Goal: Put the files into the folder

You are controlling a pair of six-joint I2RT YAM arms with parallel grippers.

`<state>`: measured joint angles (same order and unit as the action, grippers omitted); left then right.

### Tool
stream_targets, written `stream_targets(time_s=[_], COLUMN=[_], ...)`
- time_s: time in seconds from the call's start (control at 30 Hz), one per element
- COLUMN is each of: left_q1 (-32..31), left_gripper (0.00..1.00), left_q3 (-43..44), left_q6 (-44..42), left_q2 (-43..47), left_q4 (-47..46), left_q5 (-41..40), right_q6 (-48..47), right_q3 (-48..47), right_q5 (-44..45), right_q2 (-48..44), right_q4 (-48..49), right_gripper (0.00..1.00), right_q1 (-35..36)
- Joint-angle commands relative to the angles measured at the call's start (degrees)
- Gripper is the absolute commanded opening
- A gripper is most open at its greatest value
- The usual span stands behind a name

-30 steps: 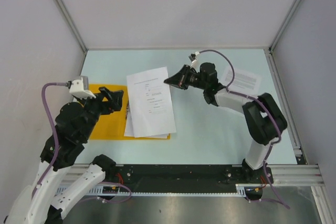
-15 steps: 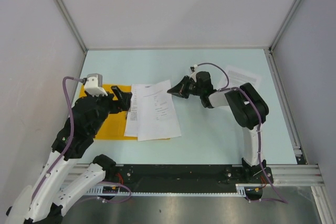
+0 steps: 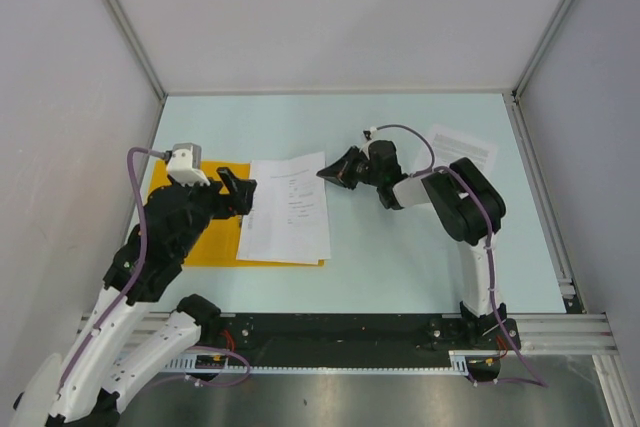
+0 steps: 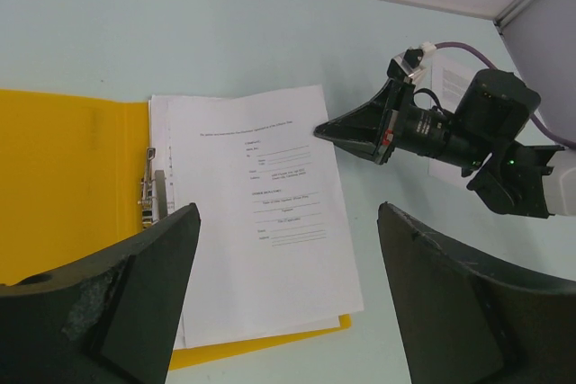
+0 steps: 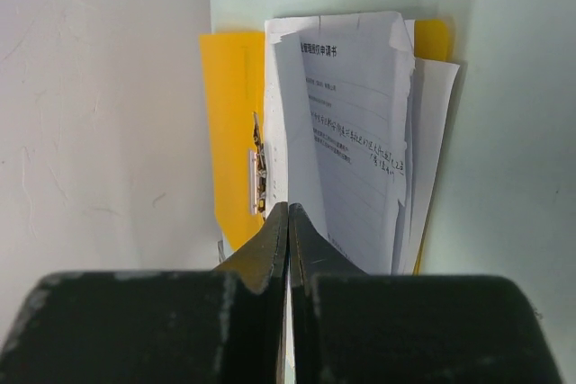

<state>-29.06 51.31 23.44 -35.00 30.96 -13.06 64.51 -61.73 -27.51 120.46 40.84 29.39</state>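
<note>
While the folder [image 4: 72, 186] lies open on the left part of the pale surface [image 3: 400, 247], the files [image 3: 290, 212] rest stacked on its right half, just beside the metal clip [image 4: 148, 191] at the spine. Their edges do not line up, and a strip of yellow shows under their near edge. The right hand [image 3: 325, 173] reaches in from the right with its fingers pressed together, its tip at the far right corner of the top sheet; whether it pinches that corner I cannot tell. The left hand [image 3: 238, 194] hangs over the folder near the spine, fingers spread wide and holding nothing. One more printed sheet [image 3: 470, 152] lies apart near the far right corner of the surface, partly hidden by the right arm.
</note>
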Motion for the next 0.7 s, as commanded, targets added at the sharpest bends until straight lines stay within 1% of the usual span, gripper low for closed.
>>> stream_targets(time_s=[0.0, 0.23, 0.67], left_q1=[0.58, 0.67, 0.85], left_gripper=[0.86, 0.86, 0.88], left_q3=[0.90, 0.98, 0.55], left_q6=[-1.21, -0.85, -0.24], left_q2=[0.99, 1.17, 0.47], left_q4=[-1.25, -0.99, -0.55], left_q5=[0.14, 0.84, 1.11], right_q6=[0.53, 0.18, 1.93], right_q3=[-1.63, -1.72, -2.51], right_q5=[2.02, 5.27, 7.38], right_q2=[1.00, 1.09, 2.67], right_q4=[1.88, 1.52, 3.10], right_gripper=[0.00, 0.00, 0.00], right_q1=[1.02, 2.16, 3.31])
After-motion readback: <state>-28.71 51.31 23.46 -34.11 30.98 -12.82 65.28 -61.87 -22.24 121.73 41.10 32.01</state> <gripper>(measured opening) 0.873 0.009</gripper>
